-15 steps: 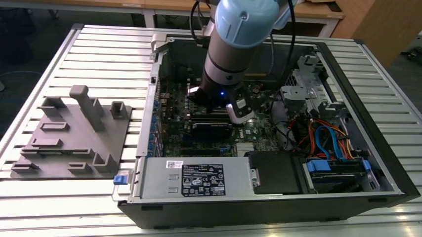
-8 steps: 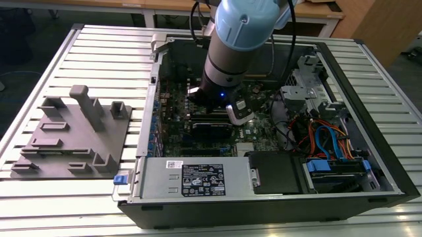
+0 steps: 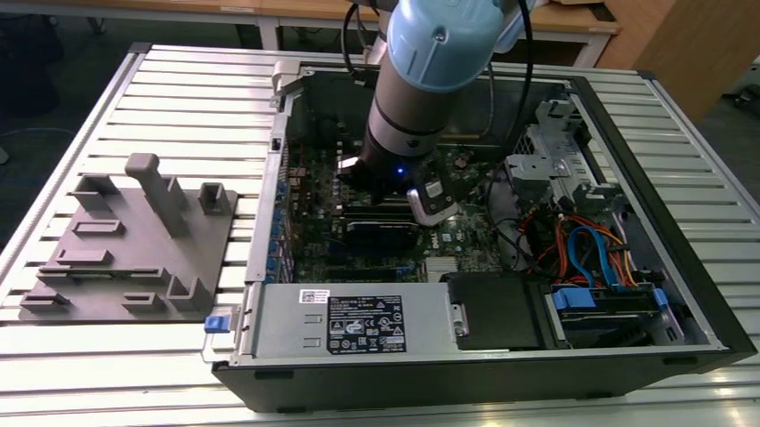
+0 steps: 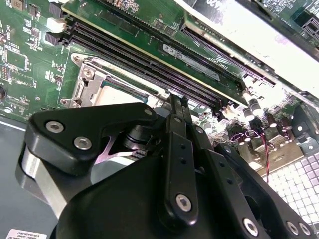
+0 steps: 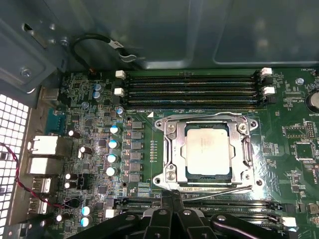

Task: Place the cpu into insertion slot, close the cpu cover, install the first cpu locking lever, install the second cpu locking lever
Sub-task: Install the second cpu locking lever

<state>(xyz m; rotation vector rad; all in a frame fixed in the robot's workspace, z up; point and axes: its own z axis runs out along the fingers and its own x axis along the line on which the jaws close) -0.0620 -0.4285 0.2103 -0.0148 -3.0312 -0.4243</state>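
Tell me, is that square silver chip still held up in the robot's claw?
No: in the first wrist view the cpu lies flat in the insertion slot, framed by the cpu cover.

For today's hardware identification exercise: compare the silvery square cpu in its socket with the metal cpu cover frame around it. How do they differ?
The silvery-grey square cpu is a solid, matte plate; the thin silvery metal cpu cover is an open frame with a window at its middle. The cpu is smaller and sits inside that window; the cpu cover is wider and surrounds it. Both are squarish, metallic and lie flat on the green motherboard.
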